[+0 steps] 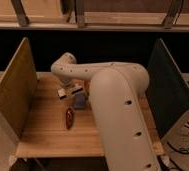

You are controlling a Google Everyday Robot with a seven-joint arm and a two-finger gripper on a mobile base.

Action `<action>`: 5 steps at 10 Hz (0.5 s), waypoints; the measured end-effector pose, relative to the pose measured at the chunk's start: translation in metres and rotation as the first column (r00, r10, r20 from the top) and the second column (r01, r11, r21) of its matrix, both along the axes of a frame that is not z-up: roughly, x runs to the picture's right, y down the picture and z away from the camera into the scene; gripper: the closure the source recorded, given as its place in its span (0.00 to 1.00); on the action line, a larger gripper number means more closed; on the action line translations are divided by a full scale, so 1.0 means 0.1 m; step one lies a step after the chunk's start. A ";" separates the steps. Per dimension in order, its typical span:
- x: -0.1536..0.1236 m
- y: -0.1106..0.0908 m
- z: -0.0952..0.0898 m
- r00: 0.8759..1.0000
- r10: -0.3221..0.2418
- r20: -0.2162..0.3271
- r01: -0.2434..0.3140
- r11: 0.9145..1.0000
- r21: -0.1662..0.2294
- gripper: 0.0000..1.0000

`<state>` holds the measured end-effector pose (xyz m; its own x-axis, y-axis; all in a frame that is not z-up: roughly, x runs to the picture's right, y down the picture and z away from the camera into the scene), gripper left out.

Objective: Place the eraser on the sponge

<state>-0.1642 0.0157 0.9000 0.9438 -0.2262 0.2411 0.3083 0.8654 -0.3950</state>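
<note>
My gripper (pixel 72 91) hangs low over the middle of the wooden table (pixel 48 135), at the end of the white arm (pixel 115 110) that bends back from the foreground. It is shut. The small block with pale sides at its left side is part of the gripper; I cannot tell whether the eraser is held. The sponge (pixel 79 103), a small blue pad, lies on the table just in front of and slightly right of the gripper, partly hidden by the arm.
A dark red elongated object (pixel 69 119) lies on the table in front of the sponge. A tall tan panel (pixel 13 92) walls the left side and a dark panel (pixel 163 90) the right. The arm's bulk covers the table's right half.
</note>
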 end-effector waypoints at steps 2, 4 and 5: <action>0.16 0.23 -0.11 0.993 0.080 -0.082 -0.082 0.996 -0.032 1.00; 0.31 0.37 -0.15 0.981 0.144 -0.129 -0.152 0.987 -0.050 1.00; 0.35 0.41 -0.14 0.977 0.162 -0.138 -0.171 0.983 -0.058 1.00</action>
